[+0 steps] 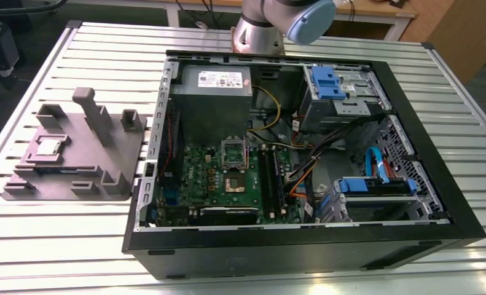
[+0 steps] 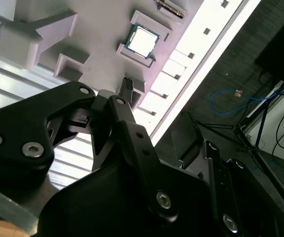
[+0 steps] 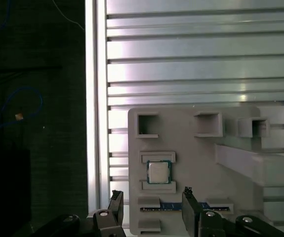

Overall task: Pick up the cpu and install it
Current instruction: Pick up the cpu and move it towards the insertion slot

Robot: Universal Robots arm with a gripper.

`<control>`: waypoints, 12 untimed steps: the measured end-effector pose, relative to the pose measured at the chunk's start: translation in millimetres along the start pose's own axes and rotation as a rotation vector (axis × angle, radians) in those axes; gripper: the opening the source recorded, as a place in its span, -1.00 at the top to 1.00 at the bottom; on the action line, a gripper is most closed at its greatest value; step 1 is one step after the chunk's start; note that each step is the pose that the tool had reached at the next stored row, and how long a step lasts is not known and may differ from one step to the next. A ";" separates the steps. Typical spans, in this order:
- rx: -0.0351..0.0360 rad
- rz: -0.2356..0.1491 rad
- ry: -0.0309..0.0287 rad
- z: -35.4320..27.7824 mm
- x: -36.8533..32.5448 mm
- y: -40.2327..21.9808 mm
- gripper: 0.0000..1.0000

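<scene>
Slatted table [image 3: 196,64], tool [image 3: 152,200] open, empty, clear of cpu [image 3: 158,172]

My arm [image 1: 259,34] was a silvery-grey tube with a pale blue cap [image 1: 310,18] on its joint. My gripper [image 3: 151,195] was matte black, built of angular linked bars with round silver screws [image 2: 33,149], ending in two slim black fingers [image 3: 188,200].
</scene>
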State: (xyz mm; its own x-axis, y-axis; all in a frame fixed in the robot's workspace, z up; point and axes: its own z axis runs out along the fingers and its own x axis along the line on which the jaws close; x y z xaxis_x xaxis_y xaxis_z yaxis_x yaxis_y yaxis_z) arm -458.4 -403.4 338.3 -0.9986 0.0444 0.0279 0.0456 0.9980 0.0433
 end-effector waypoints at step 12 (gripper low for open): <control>0.0001 -0.006 -0.0005 21.5 -6.8 -4.6 -0.18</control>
State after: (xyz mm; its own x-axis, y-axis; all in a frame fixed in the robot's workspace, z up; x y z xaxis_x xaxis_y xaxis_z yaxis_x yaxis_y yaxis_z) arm -452.4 -407.4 316.4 -0.9989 0.0380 0.0271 0.0392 0.9983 0.0434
